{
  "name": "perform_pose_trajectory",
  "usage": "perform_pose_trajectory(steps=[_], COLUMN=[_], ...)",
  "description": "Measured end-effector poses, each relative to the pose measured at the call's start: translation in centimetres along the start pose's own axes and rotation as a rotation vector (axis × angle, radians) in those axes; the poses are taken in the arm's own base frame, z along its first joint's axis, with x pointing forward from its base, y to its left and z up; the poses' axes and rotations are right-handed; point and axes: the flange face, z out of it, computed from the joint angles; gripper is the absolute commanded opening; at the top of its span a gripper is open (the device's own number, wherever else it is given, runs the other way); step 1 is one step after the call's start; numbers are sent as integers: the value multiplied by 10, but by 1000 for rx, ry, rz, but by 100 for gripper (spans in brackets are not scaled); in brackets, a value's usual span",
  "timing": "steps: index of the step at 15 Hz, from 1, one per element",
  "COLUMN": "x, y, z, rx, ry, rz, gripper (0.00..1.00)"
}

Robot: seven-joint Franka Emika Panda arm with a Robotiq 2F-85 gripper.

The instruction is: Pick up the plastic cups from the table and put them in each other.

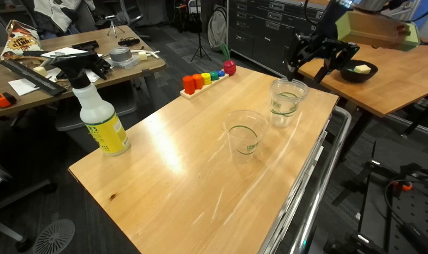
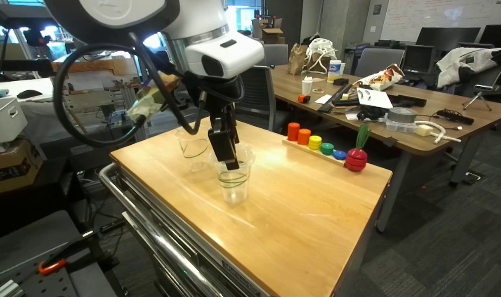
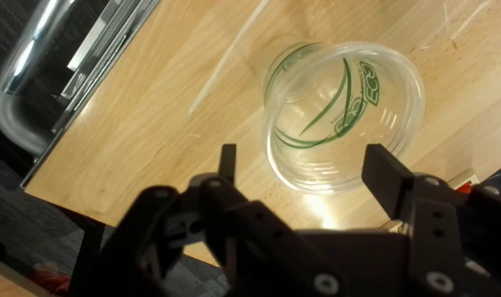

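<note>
Two clear, tapered plastic cups with green print stand upright on the light-wood table point(image 1: 185, 197). The single cup point(image 1: 245, 139) also shows in an exterior view point(image 2: 194, 150). A nested cup stack point(image 1: 283, 109) with doubled rims stands nearer my arm; it shows in an exterior view point(image 2: 234, 183) and the wrist view point(image 3: 341, 119). How many cups it holds is unclear. My gripper point(image 1: 304, 78) is open and empty, pointing down at the stack's rim. In the wrist view its right finger point(image 3: 300, 152) overlaps the rim and the left is outside; I cannot tell whether it touches.
A yellow-labelled spray bottle point(image 1: 108, 130) stands at one table edge. A row of coloured blocks point(image 1: 203, 83) on a wooden base and a red toy vegetable point(image 1: 230, 67) line another edge. A metal rail point(image 1: 326, 183) runs along the side. A black bowl point(image 1: 348, 74) sits on another table.
</note>
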Motion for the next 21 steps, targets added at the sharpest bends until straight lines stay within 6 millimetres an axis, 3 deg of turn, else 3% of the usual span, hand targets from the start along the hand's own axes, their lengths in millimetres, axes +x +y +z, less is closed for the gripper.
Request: perform_pose_trajectory(steps=[6, 7, 9, 10, 17, 20, 21], x=[-4, -5, -4, -4, 9, 11, 11], y=[1, 2, 4, 3, -9, -14, -16], z=[12, 16, 26, 31, 39, 36, 36], rx=[-47, -59, -82, -91, -89, -83, -80], ry=[-7, -11, -22, -29, -30, -23, -25], rz=[-33, -36, -36, -36, -29, -36, -34], gripper=[97, 73, 71, 65, 9, 0, 2])
